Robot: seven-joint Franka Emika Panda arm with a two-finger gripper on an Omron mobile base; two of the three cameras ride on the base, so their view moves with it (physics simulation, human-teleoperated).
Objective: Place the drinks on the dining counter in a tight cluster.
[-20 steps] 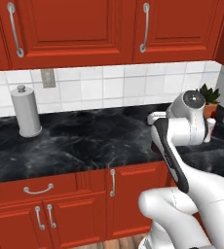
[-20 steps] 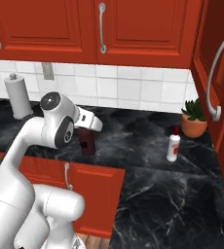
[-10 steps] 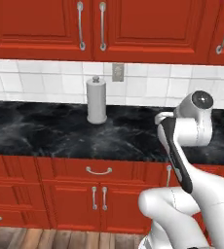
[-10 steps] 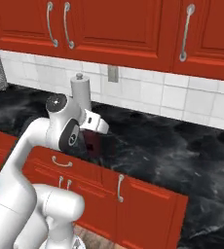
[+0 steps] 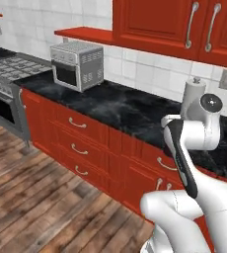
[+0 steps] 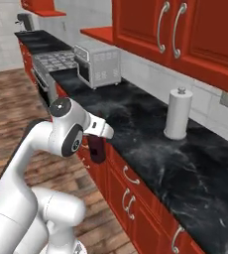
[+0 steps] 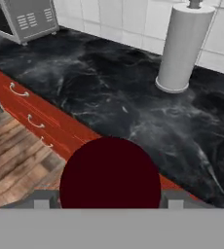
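One of the drinks, a dark maroon bottle [image 6: 98,150], hangs in my gripper [image 6: 97,147], just in front of the red drawer fronts and below the edge of the black worktop [image 6: 150,144]. In the hand view the bottle's round dark top [image 7: 110,170] sits between my grey fingers [image 7: 46,199], so the gripper [image 7: 110,197] is shut on it. The bottle hangs over the worktop's front edge and the drawers. The dining counter is out of view.
A tall grey paper-towel cylinder [image 5: 193,99] [image 6: 178,114] [image 7: 184,46] stands at the tiled wall. A silver toaster oven [image 5: 76,64] [image 6: 98,63] sits further left, with a stove [image 5: 7,66] beyond it. Wood floor [image 5: 36,197] lies open on the left.
The whole picture has swung: the base has moved, so the paper-towel cylinder slid right and the toaster oven and stove came into view. The maroon bottle stays in the gripper.
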